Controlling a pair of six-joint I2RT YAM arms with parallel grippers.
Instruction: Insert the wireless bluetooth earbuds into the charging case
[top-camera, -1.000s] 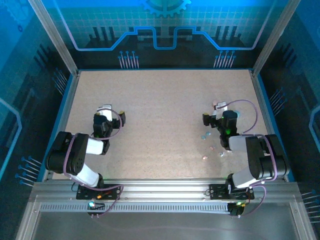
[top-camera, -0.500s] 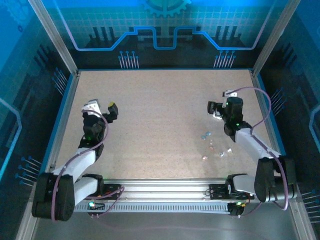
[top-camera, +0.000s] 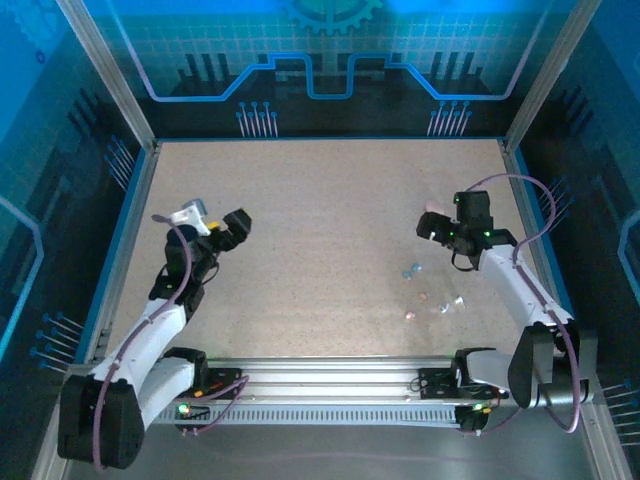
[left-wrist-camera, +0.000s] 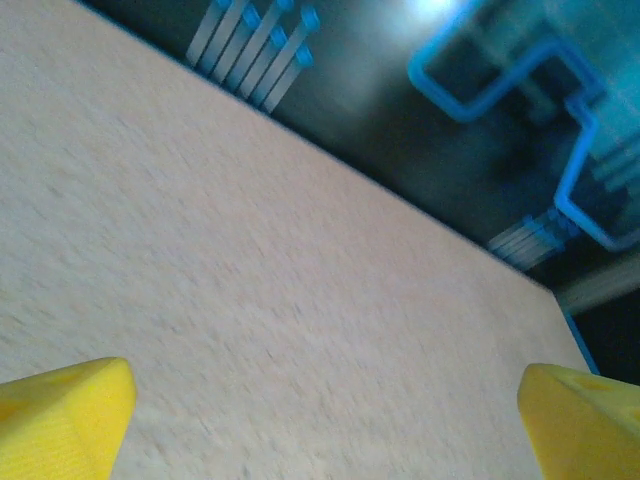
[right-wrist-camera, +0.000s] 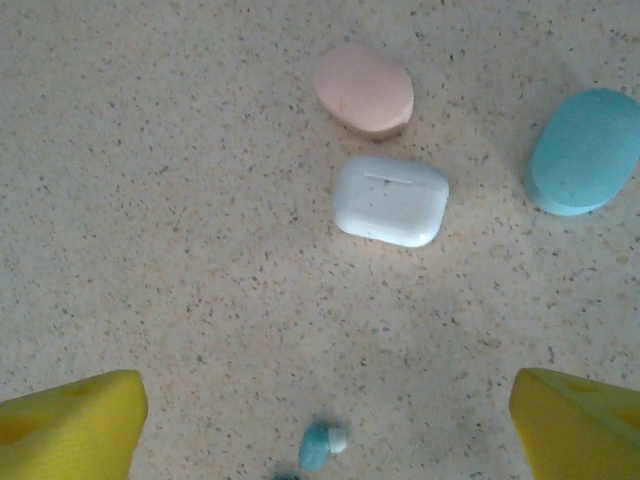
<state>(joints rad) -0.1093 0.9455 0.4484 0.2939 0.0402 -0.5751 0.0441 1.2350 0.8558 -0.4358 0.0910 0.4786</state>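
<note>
Three closed charging cases lie on the speckled table in the right wrist view: a pink one, a white one and a teal one. One teal wireless bluetooth earbud lies nearer, between my yellow fingertips. My right gripper hovers open above it, holding nothing. From above, several tiny earbuds are scattered in front of the right gripper. My left gripper is open over bare table at the left, its wrist view blurred.
A blue rim and metal posts bound the table. Rows of blue pegs stand behind the far edge. The arm bases sit on a rail at the near edge.
Both arms have unfolded from a tucked pose and reached outward. The left gripper rose and turned. The right gripper shifted slightly right and up.
</note>
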